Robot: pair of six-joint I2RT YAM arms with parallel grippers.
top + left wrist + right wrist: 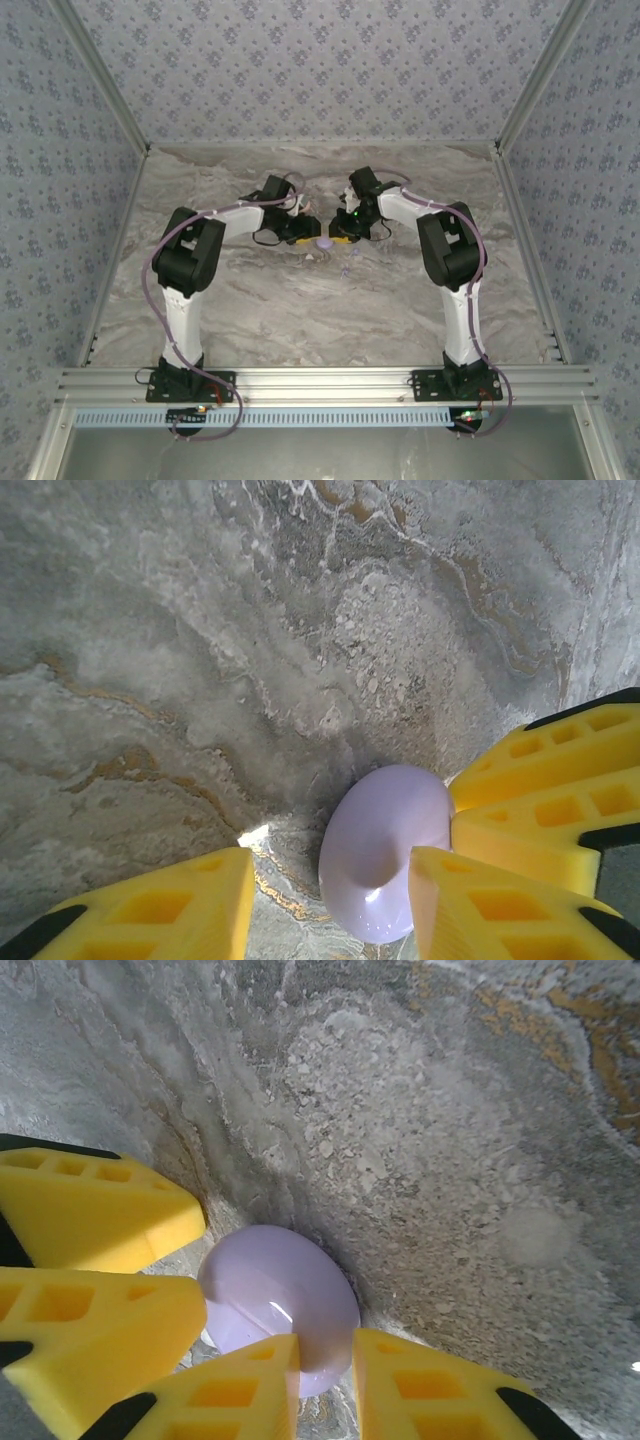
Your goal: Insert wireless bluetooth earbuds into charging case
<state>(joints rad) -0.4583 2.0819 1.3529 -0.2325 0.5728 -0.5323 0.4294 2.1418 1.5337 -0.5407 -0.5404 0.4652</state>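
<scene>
1 lilac case (385, 845), L gripper (332, 870) apart round it; R gripper (326, 1345) pinching its rim

- A grey marbled tabletop (300, 310) lies beneath me, veined with rust-brown streaks and evenly lit.
- Blue-grey walls (320, 60) with a small floral pattern close me in on three sides.
- Aluminium rails (330, 380) cross the near edge and climb the corners.

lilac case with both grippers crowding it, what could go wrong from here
The right gripper seems to pinch only the rim of the smooth lilac case; it could squirt free.
The left gripper has one finger against the case and the other apart, so closing may shove it sideways.
Both arms' fingers crowd together and might collide.
</scene>
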